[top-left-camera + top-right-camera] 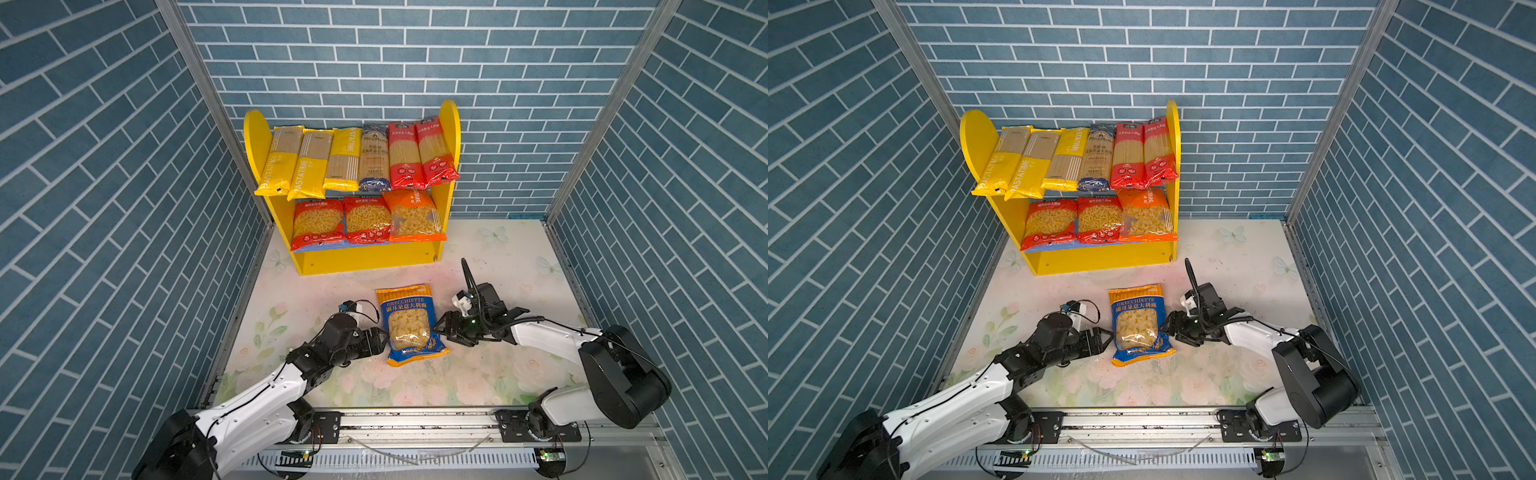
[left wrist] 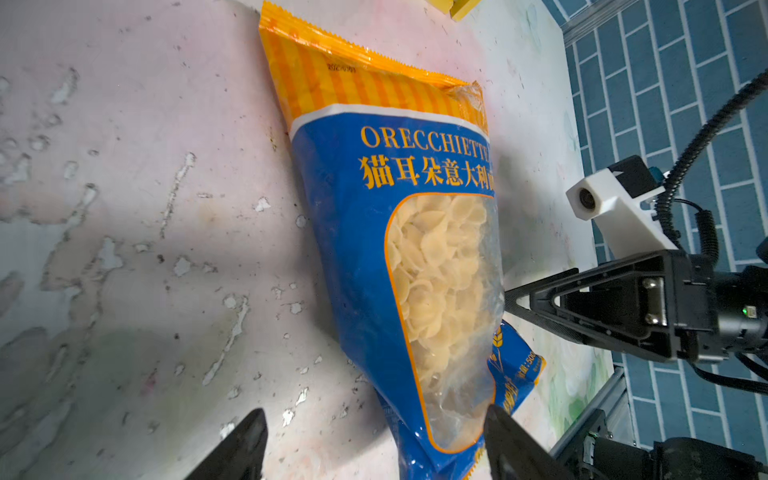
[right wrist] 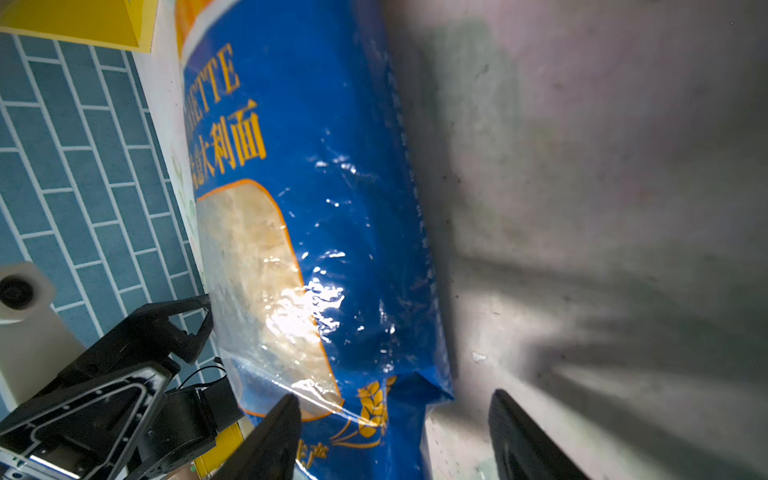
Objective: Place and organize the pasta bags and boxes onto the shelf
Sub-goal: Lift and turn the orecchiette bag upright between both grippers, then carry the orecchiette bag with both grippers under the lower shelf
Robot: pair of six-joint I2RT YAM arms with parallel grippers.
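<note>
In both top views the shelf (image 1: 353, 259) (image 1: 1100, 259) stands at the back of the floral table top (image 1: 498, 257), close to the blue brick-pattern wall (image 1: 415, 62). Its upper tier carries, left to right, 3 yellow PASTATIME spaghetti packs (image 1: 309, 166), 1 dark blue spaghetti pack (image 1: 374, 158) and 2 red spaghetti packs (image 1: 405, 156). They sit side by side, their near ends jutting past the front edge. The lower tier carries 2 red short-pasta bags (image 1: 318, 224) and, at the right, 1 orange short-pasta bag (image 1: 415, 218).

In front of the shelf and well apart from it, the left gripper (image 1: 380, 338) (image 1: 1105, 334) (image 2: 374, 444) sits low at the left edge of the blue-orange orecchiette bag (image 1: 409, 324) (image 1: 1137, 324) (image 2: 374, 249) (image 3: 340, 208). In the left wrist view its jaws stand wide apart and clamp nothing. One of its fingers (image 2: 245, 444) is over bare table and the other is over the bag's window end.

The bag lies flat on the table between the 2 grippers, label up, with its orange-striped end toward the shelf.

The right gripper (image 1: 440, 328) (image 1: 1167, 326) (image 3: 395, 440) sits at the bag's right edge, its jaws likewise spread. In the right wrist view 1 finger is over the bag's window end and the other over bare table. Whether any fingertip touches the film cannot be told.
</note>
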